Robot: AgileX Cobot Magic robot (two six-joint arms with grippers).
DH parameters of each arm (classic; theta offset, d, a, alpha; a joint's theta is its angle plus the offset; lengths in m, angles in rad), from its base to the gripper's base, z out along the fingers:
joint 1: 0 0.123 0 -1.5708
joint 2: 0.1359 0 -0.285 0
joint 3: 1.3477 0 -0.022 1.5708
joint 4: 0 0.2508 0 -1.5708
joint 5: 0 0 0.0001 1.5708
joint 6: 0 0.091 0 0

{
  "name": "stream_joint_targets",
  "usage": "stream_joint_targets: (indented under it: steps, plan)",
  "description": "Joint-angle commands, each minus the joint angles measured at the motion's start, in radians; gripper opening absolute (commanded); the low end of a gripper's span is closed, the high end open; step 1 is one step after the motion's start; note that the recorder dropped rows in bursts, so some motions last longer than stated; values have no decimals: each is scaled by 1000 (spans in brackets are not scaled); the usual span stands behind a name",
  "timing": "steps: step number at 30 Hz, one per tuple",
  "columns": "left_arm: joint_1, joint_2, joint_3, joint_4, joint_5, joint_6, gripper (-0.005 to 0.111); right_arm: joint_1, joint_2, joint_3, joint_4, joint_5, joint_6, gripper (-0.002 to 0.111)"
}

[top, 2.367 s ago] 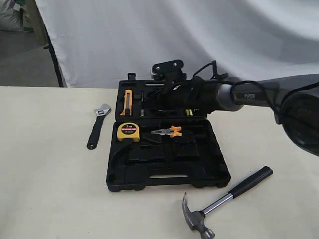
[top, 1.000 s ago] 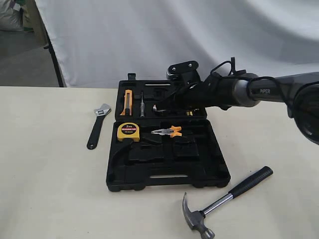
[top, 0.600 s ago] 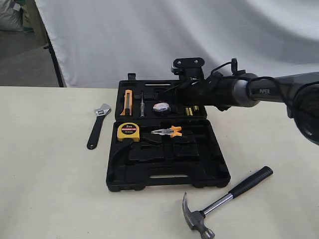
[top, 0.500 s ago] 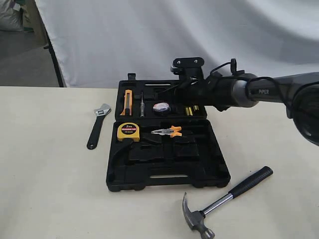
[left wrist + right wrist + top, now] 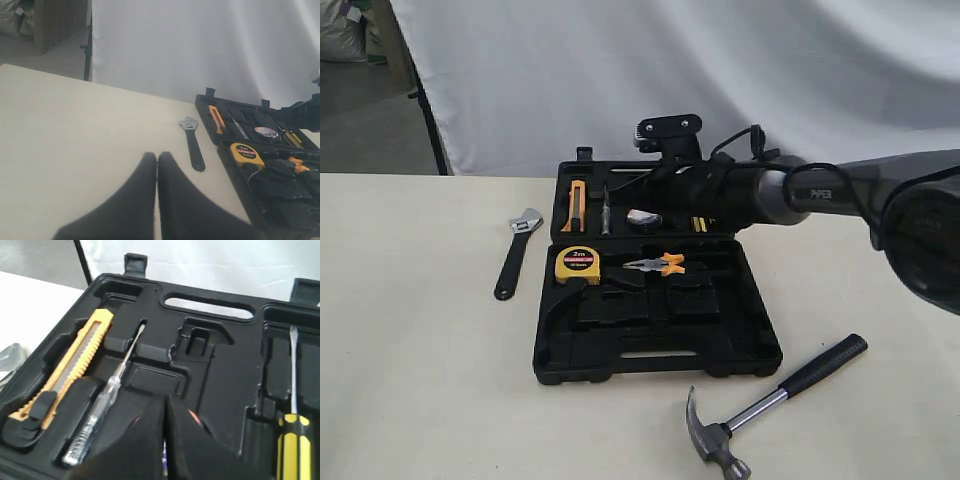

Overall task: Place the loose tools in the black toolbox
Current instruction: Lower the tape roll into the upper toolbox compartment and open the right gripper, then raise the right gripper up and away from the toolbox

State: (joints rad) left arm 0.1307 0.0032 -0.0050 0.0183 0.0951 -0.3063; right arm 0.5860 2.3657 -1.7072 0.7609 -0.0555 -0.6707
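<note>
From outside, the toolbox [image 5: 740, 310] lies open on the table [image 5: 420, 380]. My right arm [image 5: 790, 192] reaches across its far half, with its end just over the tape roll [image 5: 642, 217], which sits in a recess there. The wrench [image 5: 516, 252] lies on the table left of the toolbox, not touching it. The hammer [image 5: 770, 398] lies on the table just in front of the toolbox's near right corner. A tape measure [image 5: 577, 263] and pliers [image 5: 660, 264] sit in the near half, close to the hinge.

From my left wrist, my left claw [image 5: 157, 159] has its fingers pressed together with nothing between them. It is over bare table, well apart from the toolbox. The wrench lies between the claw and the toolbox, and the tape roll shows in the far half.

From my right wrist, my right claw [image 5: 166, 402] is also pressed together and pinches nothing I can see. It is low over the toolbox's far half, between a clear-handled tester [image 5: 100, 415] and a yellow-handled screwdriver [image 5: 295, 440]. An orange knife [image 5: 75, 365] lies left of the tester.
</note>
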Motion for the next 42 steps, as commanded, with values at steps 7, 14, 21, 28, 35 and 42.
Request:
stream_joint_targets:
  steps: [7,14,21,28,35,42]
  plan:
    - [25,-3,-3,4,-7,-5,1,-2,100,-2,-14,-120,-7,0]
    - [25,-3,-3,4,-7,-5,1,-4,45,-2,-14,-65,-9,0]
    - [25,-3,-3,4,-7,-5,1,-44,-118,-2,-124,239,-36,0]
    - [25,-3,-3,4,-7,-5,1,-124,-263,-2,-118,520,-34,0]
    - [25,-3,-3,4,-7,-5,1,-125,-239,0,-103,793,-32,0]
    - [25,-3,-3,4,-7,-5,1,-115,-207,0,-30,767,-48,0]
